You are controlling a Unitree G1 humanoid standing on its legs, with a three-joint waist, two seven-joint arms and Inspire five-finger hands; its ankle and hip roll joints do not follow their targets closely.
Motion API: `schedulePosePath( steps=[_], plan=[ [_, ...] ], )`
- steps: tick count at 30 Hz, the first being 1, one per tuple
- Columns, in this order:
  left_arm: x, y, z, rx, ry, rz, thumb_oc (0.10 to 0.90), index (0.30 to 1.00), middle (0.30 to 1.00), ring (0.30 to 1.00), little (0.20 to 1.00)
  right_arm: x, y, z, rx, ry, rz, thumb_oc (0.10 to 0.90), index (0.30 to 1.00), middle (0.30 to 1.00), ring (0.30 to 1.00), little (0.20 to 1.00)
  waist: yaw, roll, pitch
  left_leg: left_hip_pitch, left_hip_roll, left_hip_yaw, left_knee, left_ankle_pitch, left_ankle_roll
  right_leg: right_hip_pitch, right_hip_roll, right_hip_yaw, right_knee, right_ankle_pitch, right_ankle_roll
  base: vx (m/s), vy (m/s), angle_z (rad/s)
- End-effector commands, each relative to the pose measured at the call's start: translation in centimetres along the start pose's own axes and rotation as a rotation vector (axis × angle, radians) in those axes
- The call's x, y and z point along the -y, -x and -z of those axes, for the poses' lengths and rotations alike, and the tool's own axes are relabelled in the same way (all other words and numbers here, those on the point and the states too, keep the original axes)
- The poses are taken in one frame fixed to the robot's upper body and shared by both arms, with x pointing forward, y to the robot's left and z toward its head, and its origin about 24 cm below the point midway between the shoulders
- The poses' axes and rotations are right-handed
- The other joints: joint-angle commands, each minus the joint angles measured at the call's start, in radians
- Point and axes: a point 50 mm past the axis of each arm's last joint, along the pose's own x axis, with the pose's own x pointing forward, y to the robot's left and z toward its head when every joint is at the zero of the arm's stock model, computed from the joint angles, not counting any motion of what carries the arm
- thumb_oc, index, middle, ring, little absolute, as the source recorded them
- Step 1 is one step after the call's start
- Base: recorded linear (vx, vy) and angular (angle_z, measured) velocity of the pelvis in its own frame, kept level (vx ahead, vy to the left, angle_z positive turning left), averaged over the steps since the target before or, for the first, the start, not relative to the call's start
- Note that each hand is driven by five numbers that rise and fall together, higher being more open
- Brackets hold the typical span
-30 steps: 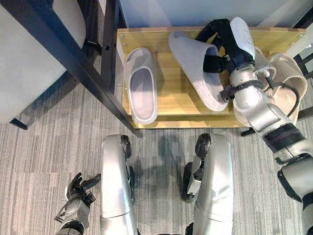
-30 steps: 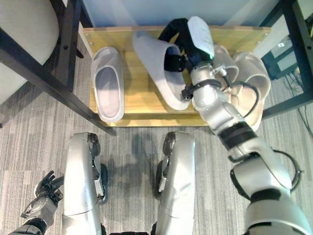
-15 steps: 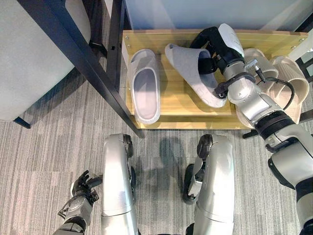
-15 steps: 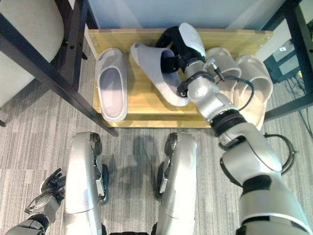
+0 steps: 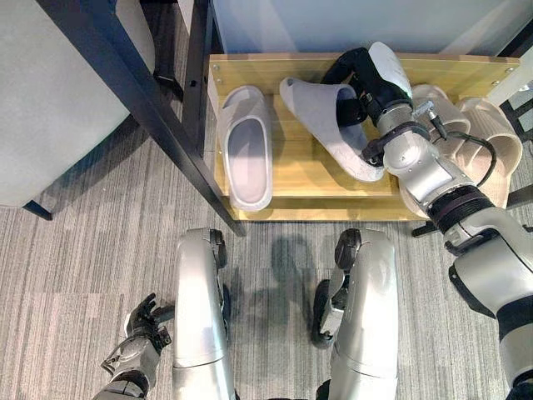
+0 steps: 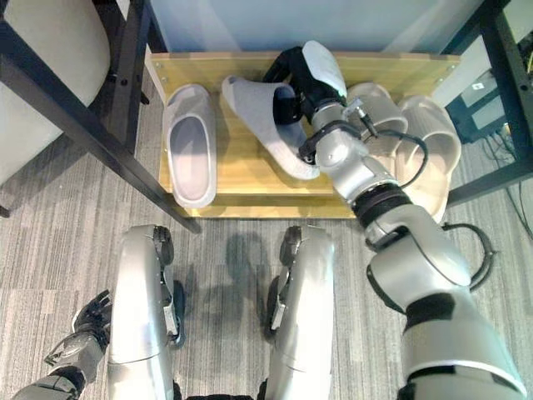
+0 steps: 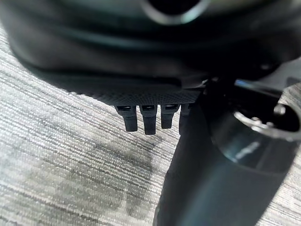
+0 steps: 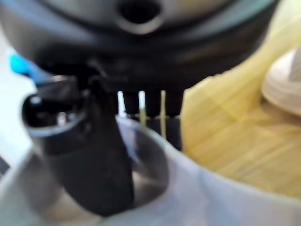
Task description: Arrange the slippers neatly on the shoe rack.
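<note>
A: Where are the slippers?

B: On the wooden shoe rack (image 5: 300,179), which stands on the grey carpet (image 5: 83,250) against the wall. One grey slipper (image 5: 244,148) lies flat at the rack's left end, opening up, toe toward the wall. A second grey slipper (image 5: 329,125) sits just to its right — skewed, toe pointing up-left, heel toward the rack's front edge.

A: And the right hand?

B: The right hand (image 5: 366,79) is at that skewed slipper. In the right wrist view the thumb (image 8: 101,155) goes down inside the slipper's opening while the fingers (image 8: 146,103) run along the outside of its upper, so the hand pinches the slipper's wall between them.

A: Anything else on the rack?

B: Two beige slippers (image 5: 475,142) at the right end, side by side, partly covered by the right forearm.

A: The left hand?

B: Low down by the robot's side over the carpet — the left hand (image 5: 143,325) touches nothing, and its fingers (image 7: 141,117) show short and straight in the left wrist view, spread open.

A: What stands to the left?

B: A black metal frame (image 5: 133,92) crossing diagonally, with a pale grey cushion (image 5: 50,108) behind it
</note>
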Motion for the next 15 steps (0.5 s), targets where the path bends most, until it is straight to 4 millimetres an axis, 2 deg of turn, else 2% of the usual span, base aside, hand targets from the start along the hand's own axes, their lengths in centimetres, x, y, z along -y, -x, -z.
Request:
schedulePosePath(
  steps=[1, 15],
  plan=[
    [-1.5, 0.0, -0.5, 0.03, -0.111, -0.006, 0.8, 0.9, 0.9, 0.9, 0.9, 4.8, -2.9, -7.4, 0.197, -0.033, 0.13, 0.8, 0.9, 0.9, 0.9, 0.9, 0.077, 0.0, -0.056, -0.046, -0.017, -0.157, -0.032, -0.021, 0.106, 0.067, 0.016, 0.143, 0.035, -0.053, -0.099, 0.01, 0.048, -0.01],
    [-1.1, 0.1, 0.2, -0.017, -0.176, 0.035, 0.8, 0.9, 0.9, 0.9, 0.9, 4.8, -3.5, -9.8, 0.231, -0.02, 0.068, 0.8, 0.9, 0.9, 0.9, 0.9, 0.059, -0.015, -0.071, -0.046, -0.007, -0.163, -0.016, -0.029, 0.102, 0.067, 0.023, 0.152, 0.039, -0.041, -0.092, 0.0, 0.007, 0.0]
  ],
)
